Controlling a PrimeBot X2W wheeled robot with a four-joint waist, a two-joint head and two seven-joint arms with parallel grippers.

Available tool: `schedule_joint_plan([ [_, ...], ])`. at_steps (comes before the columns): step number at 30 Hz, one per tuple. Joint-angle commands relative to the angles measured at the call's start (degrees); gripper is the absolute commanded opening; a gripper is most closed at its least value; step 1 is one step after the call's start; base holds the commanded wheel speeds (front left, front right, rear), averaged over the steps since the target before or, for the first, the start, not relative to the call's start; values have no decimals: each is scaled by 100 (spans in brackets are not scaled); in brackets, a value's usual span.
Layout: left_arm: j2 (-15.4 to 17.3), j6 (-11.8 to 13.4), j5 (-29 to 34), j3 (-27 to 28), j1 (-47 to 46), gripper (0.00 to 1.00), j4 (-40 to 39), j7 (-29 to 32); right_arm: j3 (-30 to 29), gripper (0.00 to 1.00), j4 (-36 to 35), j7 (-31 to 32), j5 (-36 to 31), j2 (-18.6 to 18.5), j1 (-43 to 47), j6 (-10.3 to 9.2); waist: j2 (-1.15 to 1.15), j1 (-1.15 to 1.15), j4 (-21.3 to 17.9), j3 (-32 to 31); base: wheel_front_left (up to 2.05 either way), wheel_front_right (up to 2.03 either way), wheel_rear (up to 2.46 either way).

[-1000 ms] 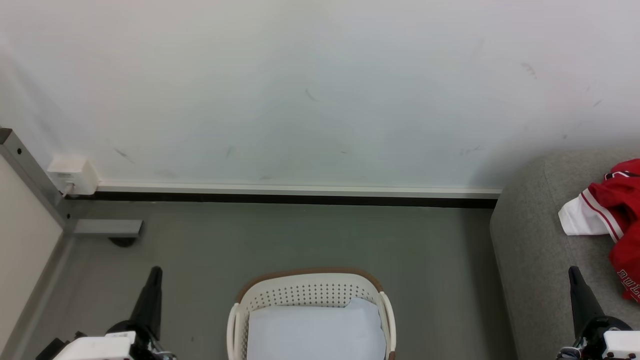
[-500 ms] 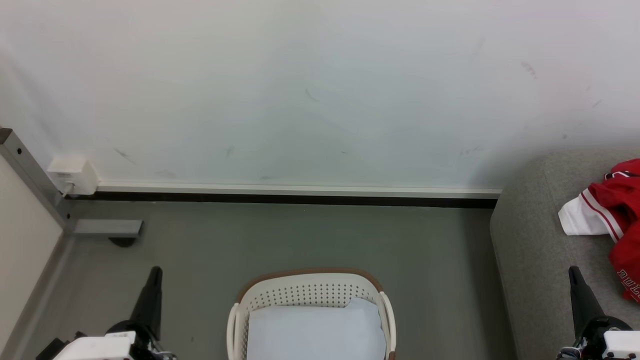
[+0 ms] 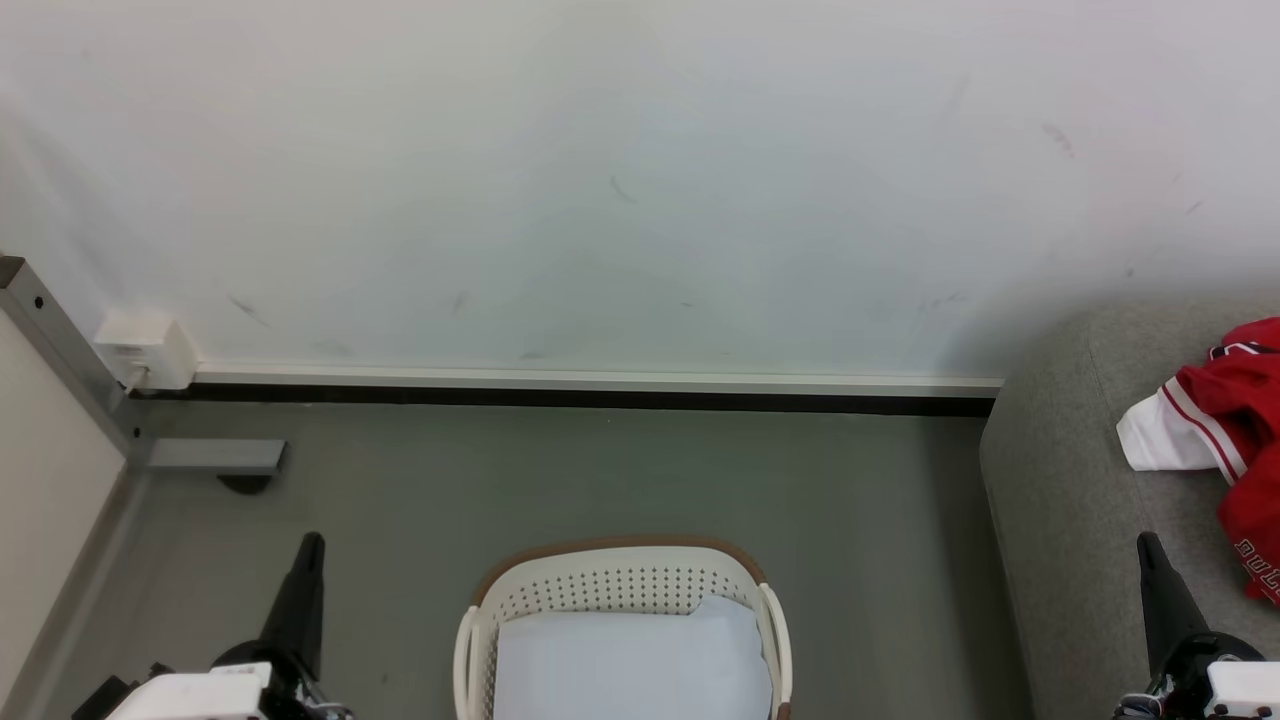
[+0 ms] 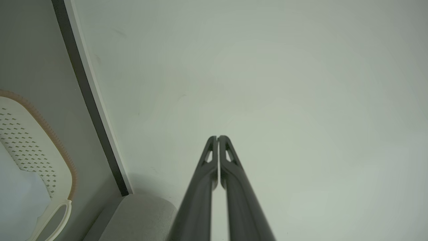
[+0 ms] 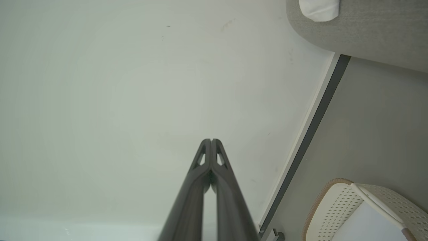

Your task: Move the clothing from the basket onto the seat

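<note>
Basically done: clothing (image 3: 1240, 405) is dumped on the seat (image 3: 1060, 500) past the clenched, empty right hand (image 3: 1148, 543); none spotted in the basket (image 3: 600, 585) beside the clenched left hand (image 3: 313, 541).

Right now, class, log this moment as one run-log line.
clothing: lying on seat | basket: holds pale pad | left end effector: shut, empty | right end effector: shut, empty

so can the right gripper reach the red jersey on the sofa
Probably yes: the right gripper, shut and empty, is close to the red jersey lying on the grey sofa, with nothing visible between them.
</note>
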Motion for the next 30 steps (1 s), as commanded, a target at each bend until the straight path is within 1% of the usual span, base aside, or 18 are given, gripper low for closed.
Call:
schedule_joint_plan([
  [1,11,-40,-80,16,-40,0,-14,23,-24,0,-19,17,1,1,-68,-12,0,0,0,0,0,0,0],
  [30,12,-40,-80,15,-40,0,-15,22,-27,0,-18,21,-5,3,-69,-12,0,0,0,0,0,0,0],
])
